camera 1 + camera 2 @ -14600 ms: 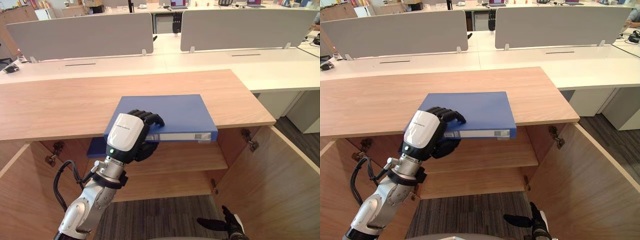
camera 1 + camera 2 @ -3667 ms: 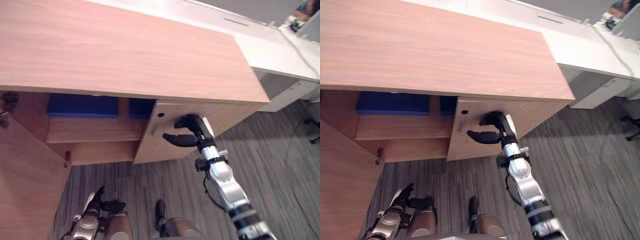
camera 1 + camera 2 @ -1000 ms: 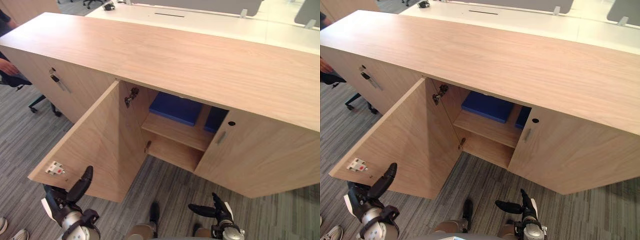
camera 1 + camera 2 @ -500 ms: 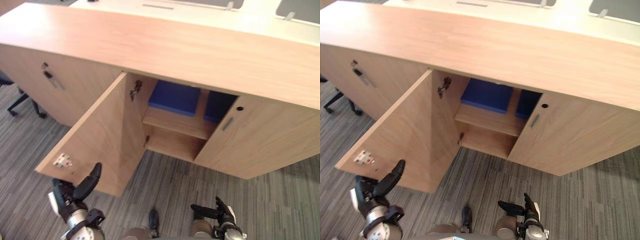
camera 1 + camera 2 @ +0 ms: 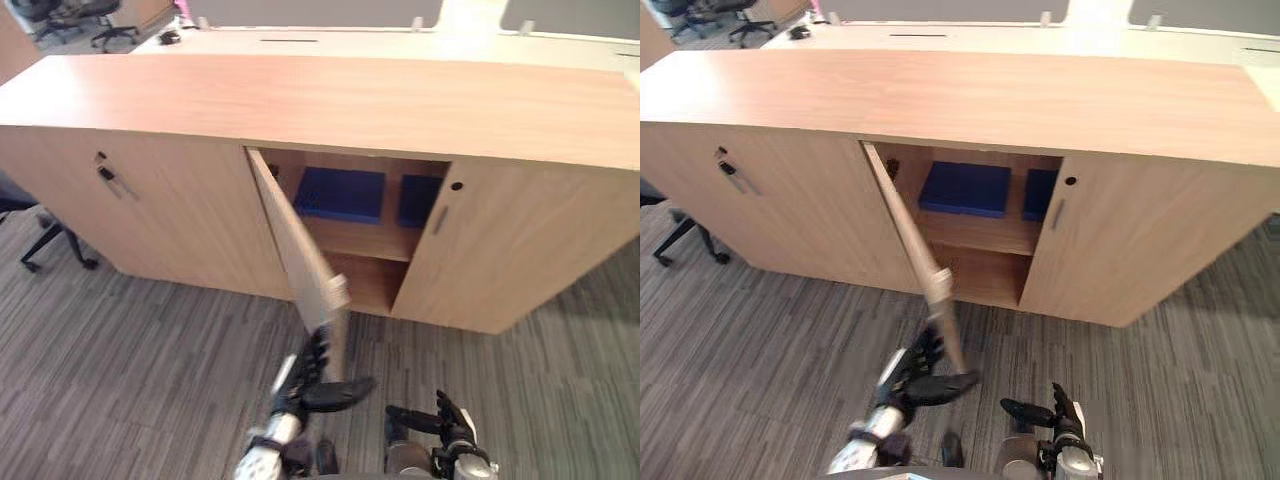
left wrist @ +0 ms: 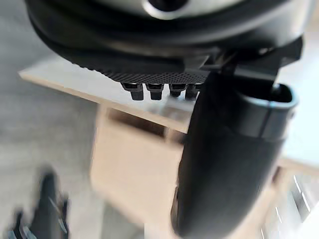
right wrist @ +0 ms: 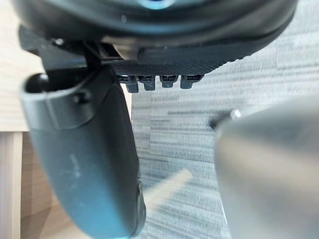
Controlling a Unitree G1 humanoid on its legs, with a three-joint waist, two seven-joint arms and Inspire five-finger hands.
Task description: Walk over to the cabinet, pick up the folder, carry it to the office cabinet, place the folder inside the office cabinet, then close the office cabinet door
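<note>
Both the left hand [image 5: 308,385] and right hand [image 5: 442,420] hang released, the left beside the free edge of the half-open door [image 5: 300,255], a stiff panel that should swing lightly when pushed there, while the folder [image 5: 340,193] lies on a shelf inside the office cabinet [image 5: 330,100].

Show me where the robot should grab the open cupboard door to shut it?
Take the door at its free edge, the one nearest the robot, coming from its outer face on the robot's left. It stands swung out, so a push there should turn it easily; the open left hand is by its lower corner.
</note>
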